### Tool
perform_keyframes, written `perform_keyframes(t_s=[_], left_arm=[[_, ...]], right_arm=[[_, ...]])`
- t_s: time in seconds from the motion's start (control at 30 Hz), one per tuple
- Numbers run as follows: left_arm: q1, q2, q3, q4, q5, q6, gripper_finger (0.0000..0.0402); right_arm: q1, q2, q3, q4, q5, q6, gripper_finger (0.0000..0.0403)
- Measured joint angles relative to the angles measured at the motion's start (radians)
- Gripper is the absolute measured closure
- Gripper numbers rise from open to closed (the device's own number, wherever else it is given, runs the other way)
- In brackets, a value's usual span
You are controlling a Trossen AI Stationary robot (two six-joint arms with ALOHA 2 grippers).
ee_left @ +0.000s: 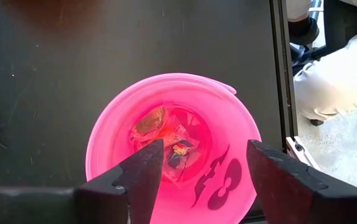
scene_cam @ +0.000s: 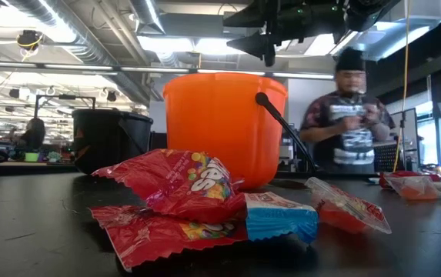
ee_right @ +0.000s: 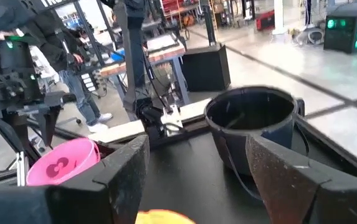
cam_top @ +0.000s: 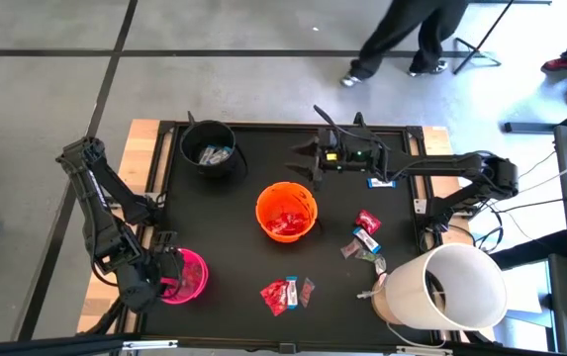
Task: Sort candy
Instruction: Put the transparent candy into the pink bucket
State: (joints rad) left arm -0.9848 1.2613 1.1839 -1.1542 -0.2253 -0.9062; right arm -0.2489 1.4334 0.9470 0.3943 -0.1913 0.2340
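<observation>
Both claws gape: left claw (ee_left: 200, 177) above pink bucket (ee_left: 113, 134).

Hidden and cut-off parts

The white bucket (cam_top: 448, 287) is cut by the table's edge; the person (scene_cam: 349, 115) is blurred.

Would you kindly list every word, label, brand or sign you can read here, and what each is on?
None reads whole.
Red packet, low view: colourful brand letters, creased and cut off, unreadable.
Blue-and-white bar: print too small.
Pink bucket, left wrist view, under the open left gripper: dark curly motif, no letters.
Person's shirt: print blurred.
Right gripper, open, hangs between the black bucket and orange bucket.
</observation>
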Motion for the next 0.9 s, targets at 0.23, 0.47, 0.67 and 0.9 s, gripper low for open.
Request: perform_keyframes(t_s=[0.23,0.47,0.67,0.9], left_arm=[[0.000,0.000,0.000,0.003,0.000,0.000,0.0178],[0.000,0.000,0.000,0.005,-0.001,-0.001,0.0178],[0.000,0.000,0.000,0.005,-0.001,-0.001,0.0178],[0.000,0.000,0.000,0.006,-0.001,-0.001,0.0178]], right_arm=[[-0.008,-0.017,0.001,-0.183,0.039,-0.020,0.0139],[-0.020,-0.027,0.000,-0.537,0.264,-0.034,0.0139],[-0.021,-0.046,0.000,-0.826,0.441,0.042,0.0139],[-0.038,-0.051,-0.002,-1.164,0.580,0.213,0.0139]])
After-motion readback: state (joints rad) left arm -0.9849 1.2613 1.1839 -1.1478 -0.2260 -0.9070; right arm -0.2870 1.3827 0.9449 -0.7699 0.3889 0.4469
